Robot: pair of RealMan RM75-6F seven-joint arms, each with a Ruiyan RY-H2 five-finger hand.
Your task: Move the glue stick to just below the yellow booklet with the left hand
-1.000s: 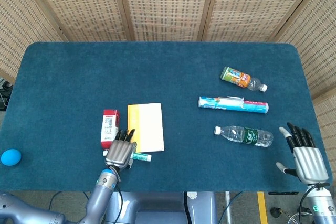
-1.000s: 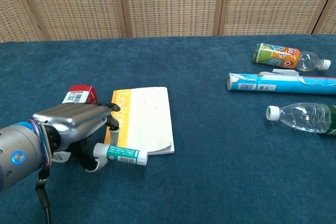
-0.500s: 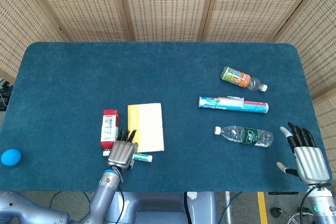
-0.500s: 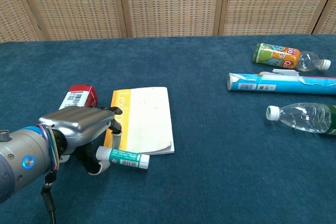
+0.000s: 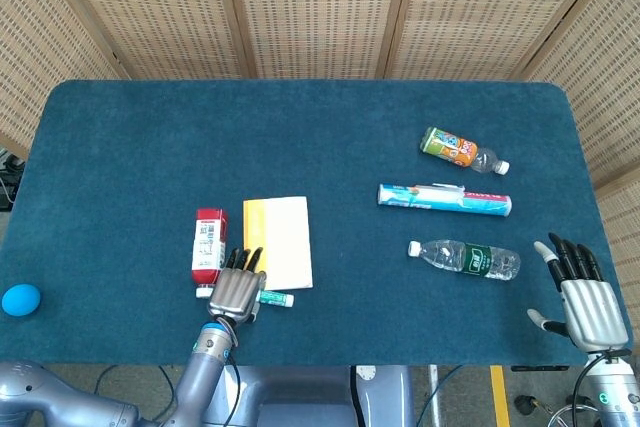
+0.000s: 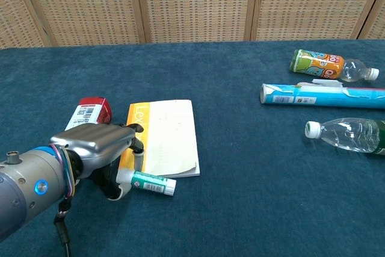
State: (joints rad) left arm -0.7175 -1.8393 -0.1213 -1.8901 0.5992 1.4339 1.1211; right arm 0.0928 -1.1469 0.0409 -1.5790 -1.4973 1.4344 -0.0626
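The left hand (image 6: 99, 151) grasps one end of the glue stick (image 6: 152, 183); its long axis points right, along the booklet's (image 6: 165, 136) lower edge.

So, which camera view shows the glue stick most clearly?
The chest view: the glue stick lies large below the yellow booklet, at the left hand. The head view shows only a small sliver beside that hand.

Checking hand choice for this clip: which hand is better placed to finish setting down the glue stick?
Left. The left hand is already at the green-and-white glue stick, just below the yellow booklet. The right hand hovers open over the table's right side.
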